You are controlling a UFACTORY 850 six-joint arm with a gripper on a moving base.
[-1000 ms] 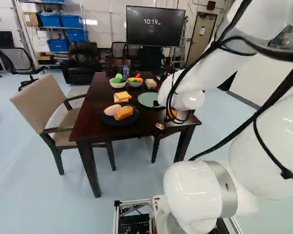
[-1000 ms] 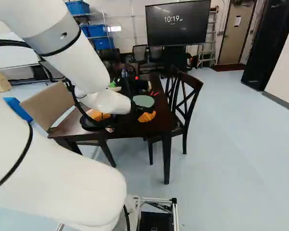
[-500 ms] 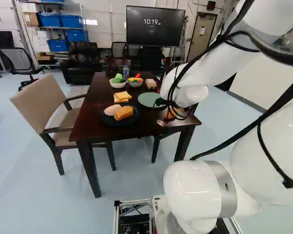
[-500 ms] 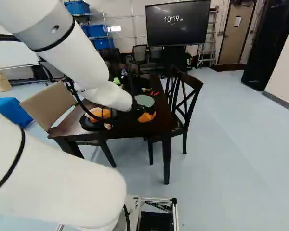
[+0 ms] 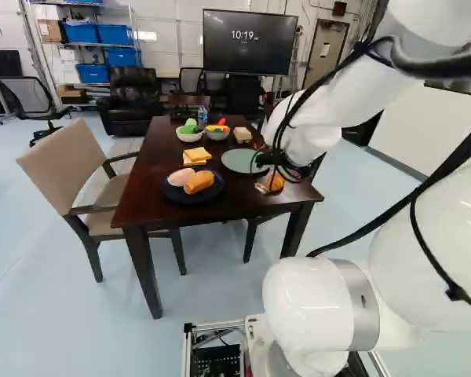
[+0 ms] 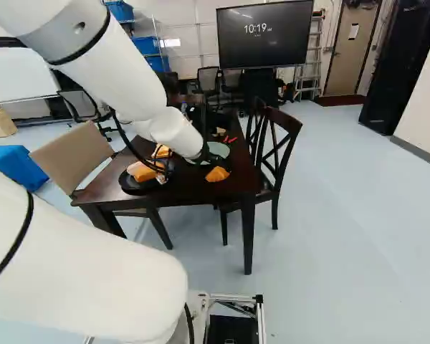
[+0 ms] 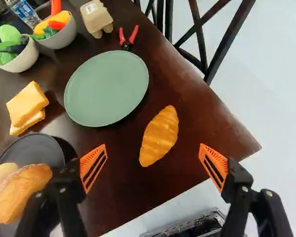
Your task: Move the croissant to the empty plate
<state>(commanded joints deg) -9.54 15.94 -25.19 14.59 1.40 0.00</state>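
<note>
Facing a ridged, tapered croissant (image 7: 159, 137) near smooth round plate (image 7: 106, 89), end effector (image 6: 214, 160) released

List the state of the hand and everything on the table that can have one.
Hand: open, nothing gripped.
Croissant: on the table, not gripped.
Green plate: empty.
Black plate: loaded.
White bowl: filled.
Gray bowl: filled.
Bread slices: stacked.
Red-handled tool: handles spread.
Bottle: upright.
Carton: can't tell whether shut.

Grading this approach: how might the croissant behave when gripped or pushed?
The croissant likely holds its shape, as its ridges look moulded. Its rounded sides may let it roll slightly on the table if pushed; its tapered ends would probably slip more easily than its thick middle.
</note>
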